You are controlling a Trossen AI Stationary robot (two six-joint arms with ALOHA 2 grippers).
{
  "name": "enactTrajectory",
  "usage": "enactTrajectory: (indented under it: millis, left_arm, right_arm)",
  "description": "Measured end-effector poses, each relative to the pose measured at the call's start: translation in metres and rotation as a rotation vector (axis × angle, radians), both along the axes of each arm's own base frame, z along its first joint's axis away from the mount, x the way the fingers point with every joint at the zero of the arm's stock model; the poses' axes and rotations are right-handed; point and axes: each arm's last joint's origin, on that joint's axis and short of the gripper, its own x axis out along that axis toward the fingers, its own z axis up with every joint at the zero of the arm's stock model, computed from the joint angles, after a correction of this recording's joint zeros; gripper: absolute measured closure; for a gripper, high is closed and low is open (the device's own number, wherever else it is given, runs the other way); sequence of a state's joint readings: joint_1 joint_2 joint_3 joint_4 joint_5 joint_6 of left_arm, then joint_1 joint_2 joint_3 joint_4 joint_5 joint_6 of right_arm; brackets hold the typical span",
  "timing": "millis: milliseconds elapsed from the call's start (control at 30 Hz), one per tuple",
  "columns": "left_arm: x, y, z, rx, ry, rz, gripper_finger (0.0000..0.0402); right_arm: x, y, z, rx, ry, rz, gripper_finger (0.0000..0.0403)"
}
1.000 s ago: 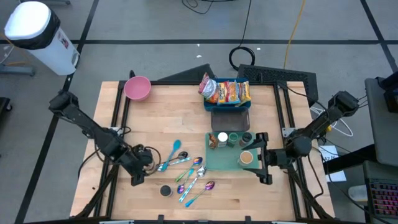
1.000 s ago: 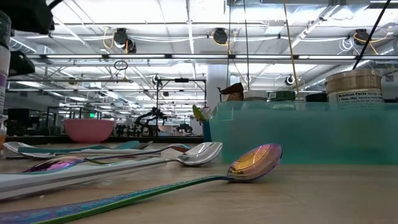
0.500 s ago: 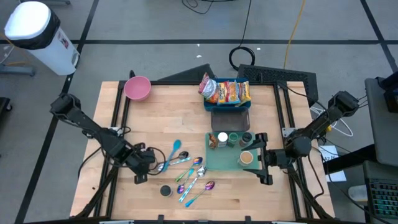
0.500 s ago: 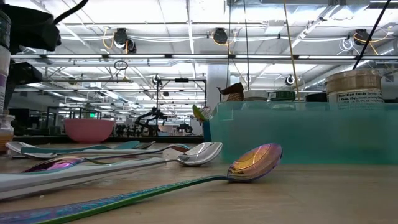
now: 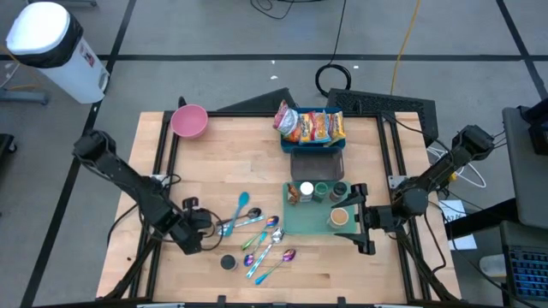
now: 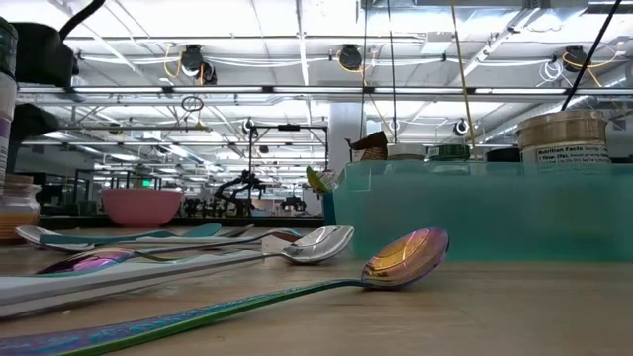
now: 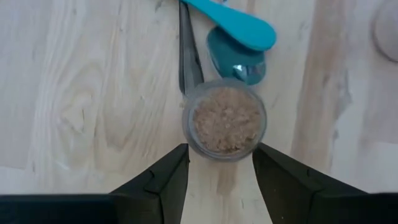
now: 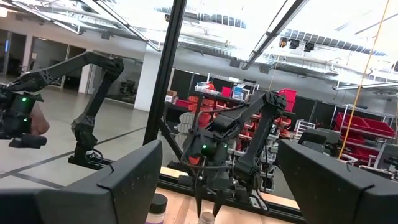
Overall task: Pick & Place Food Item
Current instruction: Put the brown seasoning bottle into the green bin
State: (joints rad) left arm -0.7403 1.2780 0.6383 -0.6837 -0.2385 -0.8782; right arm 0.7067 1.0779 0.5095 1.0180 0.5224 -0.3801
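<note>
We start at the left gripper (image 7: 219, 163), low over the near-left part of the wooden table (image 5: 223, 150). Its two dark fingers (image 7: 160, 180) stand on either side of a small clear jar (image 7: 225, 119) of brown granules. The jar sits upright on the wood, just past the fingertips, and we see no pad pressing its wall, so we read the jaws as partly parted and not clamped on it. In the low view the same jar (image 6: 17, 205) stands on the table at the far left edge, under the dark body of the arm.

Just beyond the jar lie two spoons (image 7: 235, 38), a teal one's handle end overlapping a metal one's bowl; the bowl touches, or nearly touches, the jar's rim. From above, these belong to a loose scatter of spoons (image 5: 261, 235) between the left gripper (image 5: 199, 224) and a green tray (image 5: 312, 218). A small dark-capped jar (image 5: 228, 262) stands alone near the table's front edge.

The tray holds several spice jars (image 5: 318, 192). Behind it a dark bin (image 5: 315, 154) carries snack packets (image 5: 310, 126). A pink bowl (image 5: 189, 121) sits at the far-left corner.

The right gripper (image 5: 358, 218) waits at the tray's right edge, its jaws held wide with nothing between them.
</note>
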Motion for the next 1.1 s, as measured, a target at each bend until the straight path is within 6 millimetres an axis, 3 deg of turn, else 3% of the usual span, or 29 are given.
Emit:
enactTrajectory:
  millis: [267,467,833,1100]
  left_arm:
    - [-0.01,-0.01,-0.033,0.012,0.028,0.005,0.0217]
    - [-0.028,-0.012,-0.052,0.037,-0.034,0.12,0.021]
    - [-0.038,-0.016,-0.054,0.138,-0.194,0.1,0.0101]
    - [-0.033,-0.015,-0.052,0.212,-0.337,0.098,0.0083]
  right_arm:
    - [0.0,0.0,0.0,0.0,0.001,0.0,0.0094]
    - [0.0,0.0,0.0,-0.003,0.004,0.0,0.0094]
    - [0.0,0.001,-0.001,-0.008,0.01,0.002,0.0094]
    - [0.0,0.001,-0.001,-0.008,0.011,0.002,0.0094]
